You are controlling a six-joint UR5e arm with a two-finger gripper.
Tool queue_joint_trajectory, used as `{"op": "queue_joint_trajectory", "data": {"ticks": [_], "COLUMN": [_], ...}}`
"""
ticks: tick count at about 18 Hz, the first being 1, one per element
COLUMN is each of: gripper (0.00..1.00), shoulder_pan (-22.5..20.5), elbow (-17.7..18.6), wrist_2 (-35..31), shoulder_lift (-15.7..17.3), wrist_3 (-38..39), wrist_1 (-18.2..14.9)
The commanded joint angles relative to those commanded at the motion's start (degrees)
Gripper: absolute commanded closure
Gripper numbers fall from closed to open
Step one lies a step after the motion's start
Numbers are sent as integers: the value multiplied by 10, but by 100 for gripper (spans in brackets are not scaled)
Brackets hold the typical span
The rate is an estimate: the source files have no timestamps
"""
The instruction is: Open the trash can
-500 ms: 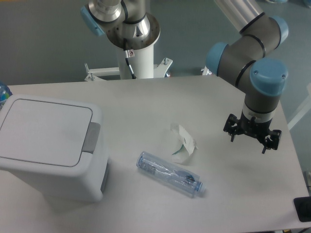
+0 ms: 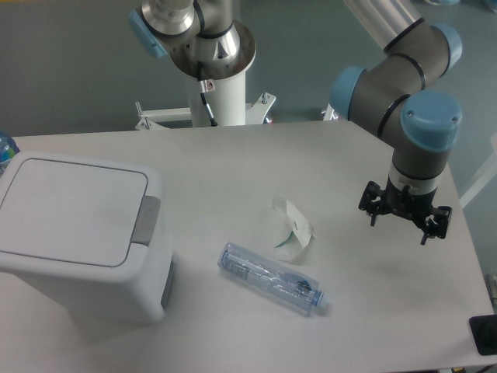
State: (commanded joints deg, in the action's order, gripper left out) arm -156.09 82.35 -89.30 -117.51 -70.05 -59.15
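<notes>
White moulded plastic makes up the trash can point(image 2: 78, 233), a boxy bin with rounded corners that stands at the left end of the surface point(image 2: 233, 167), much larger than anything else on it. Its flat lid is down and flush. A grey push-button latch point(image 2: 146, 220) sits at the middle of the lid's right edge, on the side that faces the arm

The shell looks stiff and probably light, likely hollow, so a sideways shove could slide the whole bin along the smooth surface. The lid is broad, smooth and shows no lip to pinch, so gripping it seems a poor choice. The latch is the place to act: a short press straight down on the grey button should release the lid without pushing the bin away. A lid of this kind may spring upward, so room above it is worth keeping

The pincer point(image 2: 404, 217) hangs above the right end of the surface, well apart from the bin, pointing down with its fingers spread and nothing between them. Between it and the bin lie a clear bottle point(image 2: 272, 278) on its side and, just beside that, a crumpled bit of white wrapper point(image 2: 293, 231); both are low and should be passed over on the way to the latch
</notes>
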Motion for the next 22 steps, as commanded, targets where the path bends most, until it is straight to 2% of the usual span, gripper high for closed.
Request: {"op": "queue_joint_trajectory", "data": {"ticks": [8,12,15,18,20,22], "gripper": [0,0,0,0,0,0], "shoulder_pan": [0,-2,-3,-2,-2,0], "elbow": [2,14,18,3,-6,-18], "wrist_2": [5,66,98,122,163,201], "shoulder_lift": [1,-1,4,6,9,10], "wrist_3": [-1,5,84,180,248,280], "wrist_1": [0,4,25,25,25,25]}}
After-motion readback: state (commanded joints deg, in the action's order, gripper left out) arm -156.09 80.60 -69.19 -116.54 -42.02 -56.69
